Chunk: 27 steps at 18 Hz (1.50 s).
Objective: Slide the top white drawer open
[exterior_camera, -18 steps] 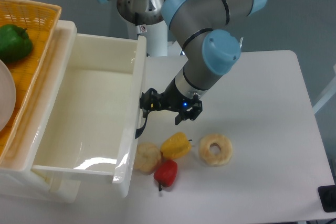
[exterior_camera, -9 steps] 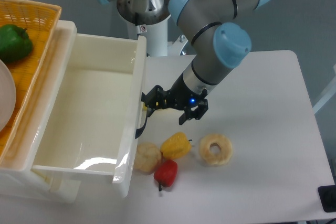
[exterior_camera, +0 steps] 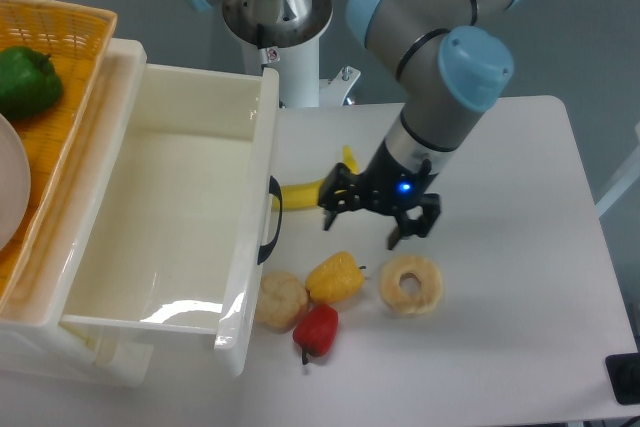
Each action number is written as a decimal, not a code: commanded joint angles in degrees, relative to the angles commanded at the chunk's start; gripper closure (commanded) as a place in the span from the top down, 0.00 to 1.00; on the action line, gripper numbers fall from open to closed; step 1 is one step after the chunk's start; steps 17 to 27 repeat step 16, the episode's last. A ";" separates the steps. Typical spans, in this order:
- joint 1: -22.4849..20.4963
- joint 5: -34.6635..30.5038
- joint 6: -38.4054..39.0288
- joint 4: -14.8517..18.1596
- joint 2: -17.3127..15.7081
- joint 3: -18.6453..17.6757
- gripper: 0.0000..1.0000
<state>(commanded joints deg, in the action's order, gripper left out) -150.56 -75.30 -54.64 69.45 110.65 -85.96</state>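
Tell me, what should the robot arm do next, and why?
Probably just lift the gripper up and away. The top drawer already sits pulled far out, its inside showing, and the gripper hangs open to the right of the black handle, not touching it. Nothing more seems left to pull; rising would keep it off the banana and toy foods below.
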 joint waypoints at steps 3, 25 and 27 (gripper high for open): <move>-0.17 -6.06 -5.98 -1.86 1.67 0.09 1.00; -0.79 -14.96 -20.50 -4.76 8.97 2.81 1.00; -0.79 -14.96 -20.50 -4.76 8.97 2.81 1.00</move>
